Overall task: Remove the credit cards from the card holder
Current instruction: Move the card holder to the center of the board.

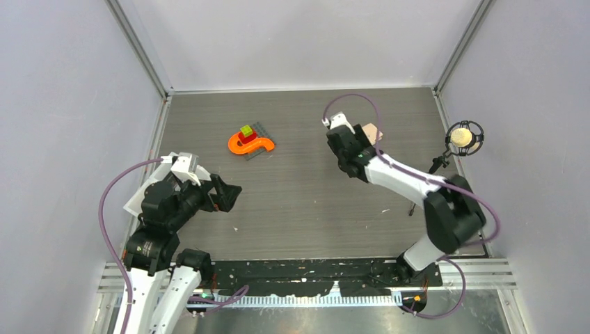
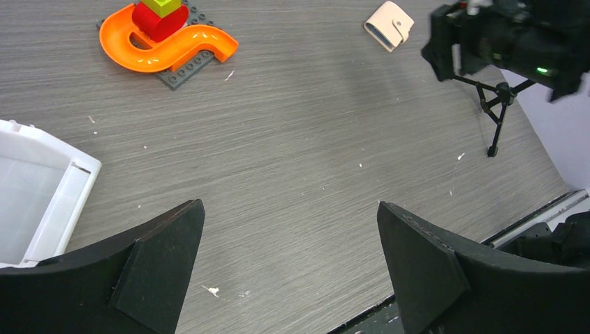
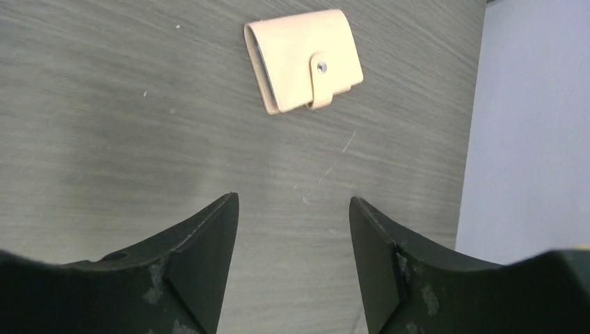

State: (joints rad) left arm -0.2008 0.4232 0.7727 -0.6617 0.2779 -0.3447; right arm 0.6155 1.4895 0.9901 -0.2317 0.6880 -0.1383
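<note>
Beige card holder (image 3: 303, 60) lies snapped shut; left fingers (image 2: 156, 268) wide, right fingers (image 3: 202, 257) parted, empty.

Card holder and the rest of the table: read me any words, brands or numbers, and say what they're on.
None readable.
The card holder is plain beige, with only a bare metal snap on its tab.
The orange toy and white tray show no print.

The left arm (image 1: 163, 209) and right arm (image 1: 400, 177) pair white links with black joints, trail mauve cables (image 1: 353, 95) from their wrists, and end in matte black wedge-fingered claws, the right claw (image 3: 293, 197) scuffed pale inside, with seemingly a small green light (image 2: 542, 70) on its wrist.
</note>
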